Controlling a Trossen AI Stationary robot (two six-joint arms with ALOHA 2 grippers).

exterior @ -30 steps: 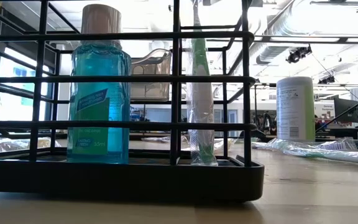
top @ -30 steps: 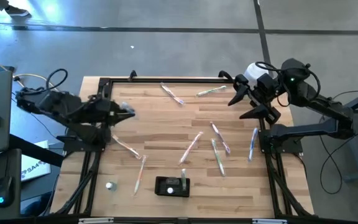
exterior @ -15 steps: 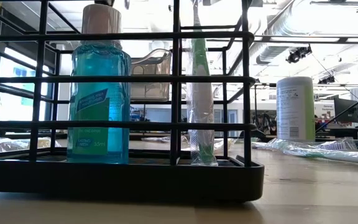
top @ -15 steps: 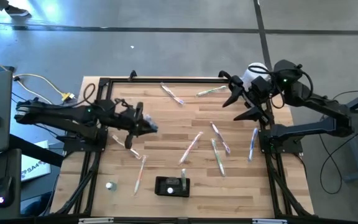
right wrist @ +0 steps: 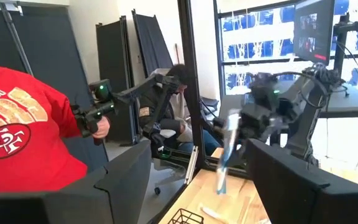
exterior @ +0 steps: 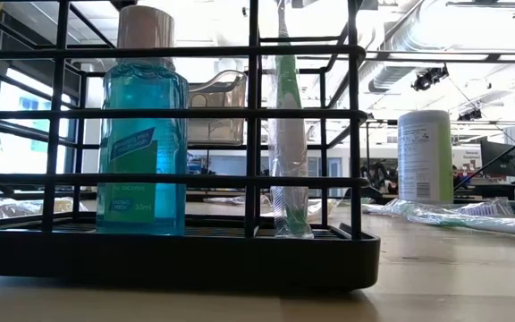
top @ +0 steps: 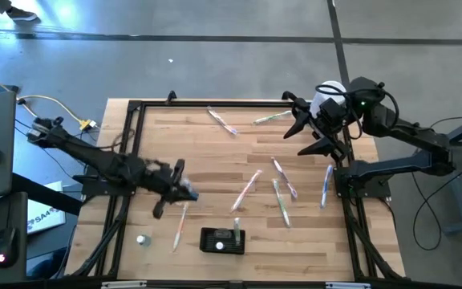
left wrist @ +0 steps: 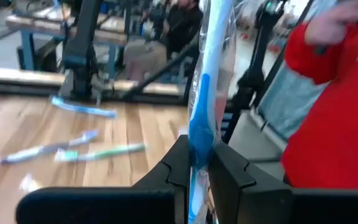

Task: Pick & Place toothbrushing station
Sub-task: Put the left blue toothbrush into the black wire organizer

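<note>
The toothbrushing station (top: pixel 221 240) is a low black holder near the table's near edge. In the low view its wire frame (exterior: pixel 177 255) holds a blue bottle (exterior: pixel 141 148) and a wrapped green toothbrush (exterior: pixel 286 134). My left gripper (top: pixel 180 186) hovers left of and beyond the station, shut on a wrapped blue-and-white toothbrush (left wrist: pixel 205 87). My right gripper (top: pixel 305 128) stands open at the far right, raised, with nothing between its fingers (right wrist: pixel 123 180). My left gripper pinches the wrapped toothbrush between its two fingers, on the lower part of its handle (left wrist: pixel 199 149). The fingers lie level and across the brush. The brush stands roughly upright, most of its length above the fingers, lifted clear of the table.
Several wrapped toothbrushes lie loose on the wooden table, among them one (top: pixel 180 225) just left of the station and others (top: pixel 281 201) to its right. A white cylinder (top: pixel 327 95) stands at the far right corner. A person in a red shirt (right wrist: pixel 23 143) stands at the table's near side.
My left gripper has come down and gone toward the table's near edge, nearer the station, carrying the toothbrush and tipping to level. It has stayed shut on the brush.
</note>
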